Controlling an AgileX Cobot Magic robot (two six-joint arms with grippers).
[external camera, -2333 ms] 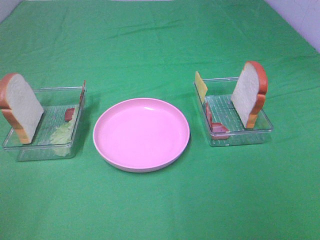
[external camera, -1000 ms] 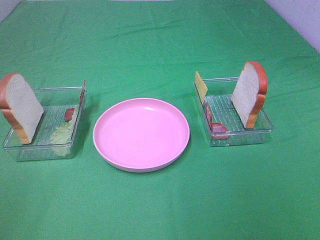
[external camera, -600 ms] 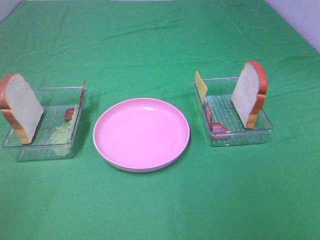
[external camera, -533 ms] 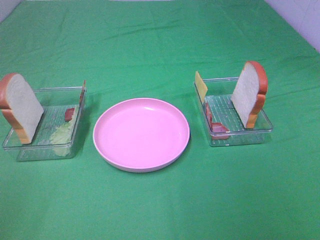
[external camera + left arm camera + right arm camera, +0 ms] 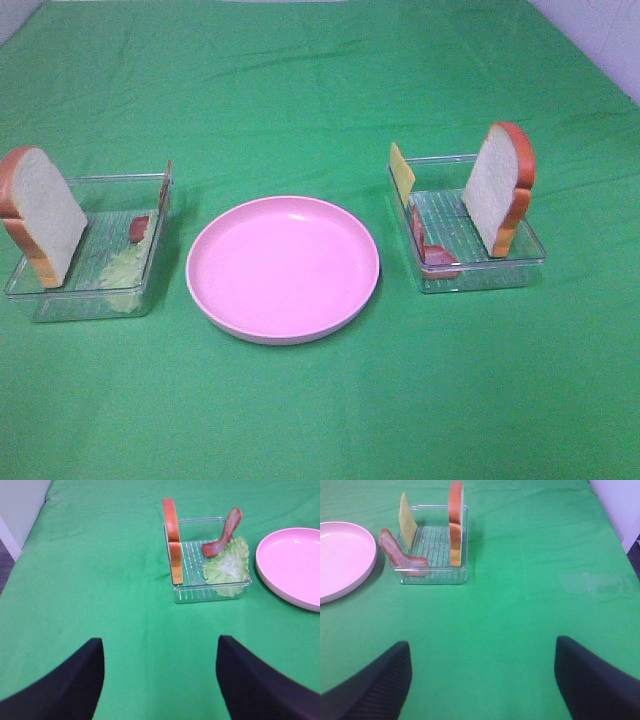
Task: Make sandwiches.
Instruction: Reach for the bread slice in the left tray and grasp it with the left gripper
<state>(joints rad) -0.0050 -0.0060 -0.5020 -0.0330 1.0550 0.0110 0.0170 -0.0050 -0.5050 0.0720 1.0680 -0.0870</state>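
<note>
two upright bread slices (image 5: 48, 212) (image 5: 490, 190), one per tray (image 5: 75, 305), plate (image 5: 283, 268) between

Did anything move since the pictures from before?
Nothing moved that I can see. The left bread slice and the lettuce, and the right bread slice and the cheese slice, are all where they were. The pink plate is still bare.

Cloth (image 5: 300, 80) plain green. Plate (image 5: 283, 268) pale pink, unpatterned. Bread slices (image 5: 490, 195) white-faced, orange-brown crust. Lettuce (image 5: 227, 567) pale green. Bacon (image 5: 395, 552) reddish-pink. Cheese (image 5: 408, 527) yellow. Trays (image 5: 435, 542) clear, ribbed floors
</note>
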